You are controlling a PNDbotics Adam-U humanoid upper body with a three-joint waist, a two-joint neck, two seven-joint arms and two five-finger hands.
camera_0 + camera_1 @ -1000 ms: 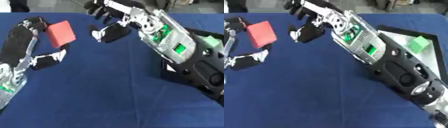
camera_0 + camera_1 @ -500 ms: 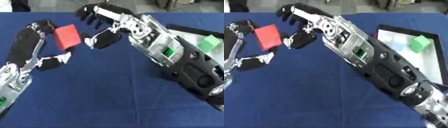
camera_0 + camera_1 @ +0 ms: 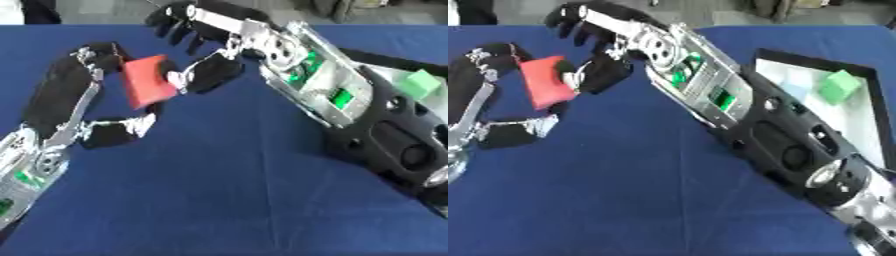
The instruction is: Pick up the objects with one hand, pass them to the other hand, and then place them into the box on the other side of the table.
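The red block [image 3: 147, 81] is up off the blue worktop [image 3: 227, 200], tilted. The left hand [image 3: 74, 95] fingers grasp it. The right hand [image 3: 206, 47] has released fingers, thumb touching the block. Its back is hidden.

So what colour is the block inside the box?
Green block, clearest in the right eye view.
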